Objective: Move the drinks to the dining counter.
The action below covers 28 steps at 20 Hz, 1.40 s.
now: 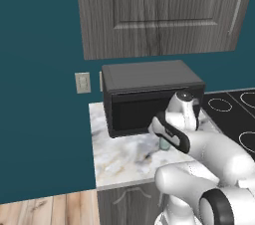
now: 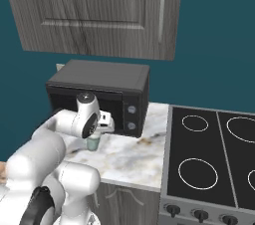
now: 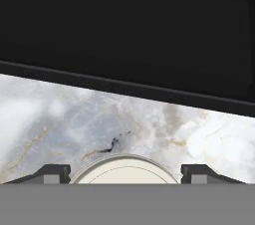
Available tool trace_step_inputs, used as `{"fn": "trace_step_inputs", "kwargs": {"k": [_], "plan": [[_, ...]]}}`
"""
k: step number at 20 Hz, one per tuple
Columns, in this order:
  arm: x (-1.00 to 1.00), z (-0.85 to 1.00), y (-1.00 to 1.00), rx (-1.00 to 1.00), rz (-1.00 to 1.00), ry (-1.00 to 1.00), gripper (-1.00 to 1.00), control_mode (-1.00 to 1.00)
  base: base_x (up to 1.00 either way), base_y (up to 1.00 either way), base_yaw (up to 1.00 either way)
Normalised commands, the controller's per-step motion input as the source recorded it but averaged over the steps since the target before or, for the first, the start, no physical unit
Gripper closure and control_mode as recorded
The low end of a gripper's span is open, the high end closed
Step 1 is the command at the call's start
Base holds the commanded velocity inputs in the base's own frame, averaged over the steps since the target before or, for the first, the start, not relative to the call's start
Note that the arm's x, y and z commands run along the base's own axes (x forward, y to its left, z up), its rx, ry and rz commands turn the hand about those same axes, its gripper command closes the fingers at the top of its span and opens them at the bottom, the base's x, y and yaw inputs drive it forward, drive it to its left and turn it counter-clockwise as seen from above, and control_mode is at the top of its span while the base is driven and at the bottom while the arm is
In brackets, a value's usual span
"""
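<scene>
Hand view puts a pale round rim (image 3: pixel 123 169) right between my claw (image 3: pixel 124 173) fingertips (image 3: pixel 52 173), one tip on each side of it with a sliver of marble showing in each gap; so I read the claw as spread wide around it, not clamped, and I cannot tell whether either pad touches it; beyond the rim lies the veined marble worktop (image 3: pixel 74 119), and past that the dark front of the microwave (image 3: pixel 129 25); from the left base view I see a small pale greenish vessel (image 1: pixel 165 143) standing on the worktop (image 1: pixel 122 154) just in front of the microwave (image 1: pixel 149 94), tucked under my hand; right base view shows the same vessel (image 2: pixel 93 142) upright below the hand, beside the microwave (image 2: pixel 99 94), with the black cooktop (image 2: pixel 209 159) well off to the right; whether this is one of the drinks I cannot tell.
</scene>
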Motion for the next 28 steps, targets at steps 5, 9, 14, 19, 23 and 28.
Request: {"fn": "trace_step_inputs", "kwargs": {"k": [5,9,14,19,23,28], "plan": [[-0.35,0.43,0.00,0.00,0.00,-0.08,1.00,-1.00,0.00,0.00,0.00],[-0.56,0.46,0.00,0.02,-0.04,0.00,1.00,-1.00,0.00,0.00,0.00],[-0.62,0.46,0.00,0.00,-0.05,0.02,1.00,-1.00,0.00,0.00,0.00],[-0.38,0.63,0.00,0.00,-0.05,0.10,1.00,-1.00,0.00,0.00,0.00],[-0.33,0.67,0.00,0.00,-0.02,0.10,1.00,-1.00,0.00,0.00,0.00],[-0.20,0.73,0.00,0.00,0.00,0.08,1.00,-1.00,0.00,0.00,0.00]]}}
